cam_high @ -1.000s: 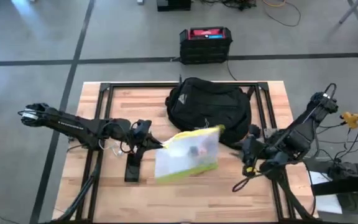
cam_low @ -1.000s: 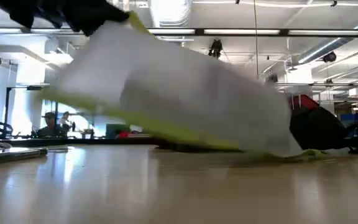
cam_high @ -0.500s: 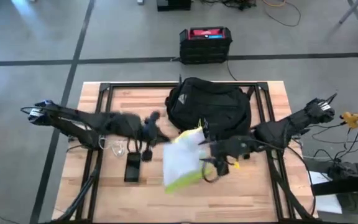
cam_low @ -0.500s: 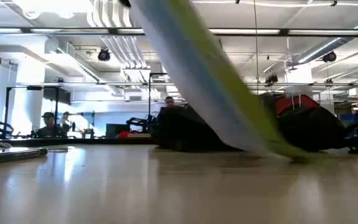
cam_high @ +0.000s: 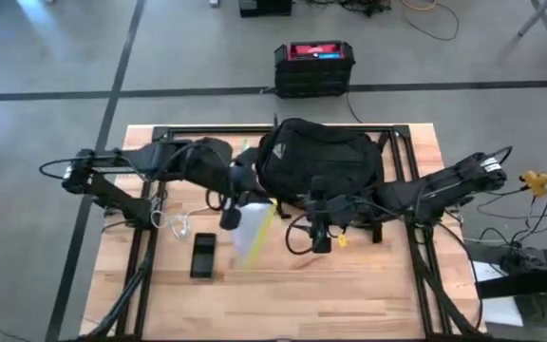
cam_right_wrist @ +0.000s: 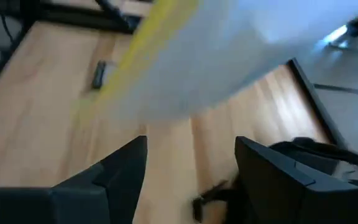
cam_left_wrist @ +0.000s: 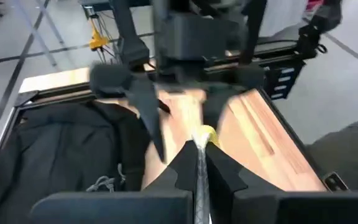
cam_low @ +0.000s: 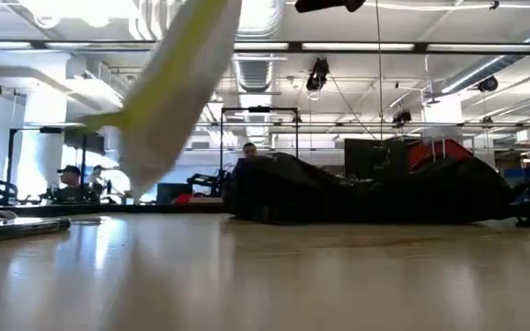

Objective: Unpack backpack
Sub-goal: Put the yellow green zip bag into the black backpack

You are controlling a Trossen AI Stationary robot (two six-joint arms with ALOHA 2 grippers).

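Gripping a clear plastic pouch with a yellow-green edge (cam_high: pixel 253 231) in my left pincer (cam_high: pixel 234 211), I hold it above the wooden worktop (cam_high: pixel 283 285), clear of the large black fabric backpack (cam_high: pixel 319 161) behind. My right pincer (cam_high: pixel 317 231) hangs alongside, fingers apart and empty. I cannot see what the bag holds.

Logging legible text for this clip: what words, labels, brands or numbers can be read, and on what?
None can be read.
Backpack: pale logo, no legible letters.
Box with red top on the floor: blue mark, too small.
Pouch held by the left gripper: blurred.
Phone: blank.
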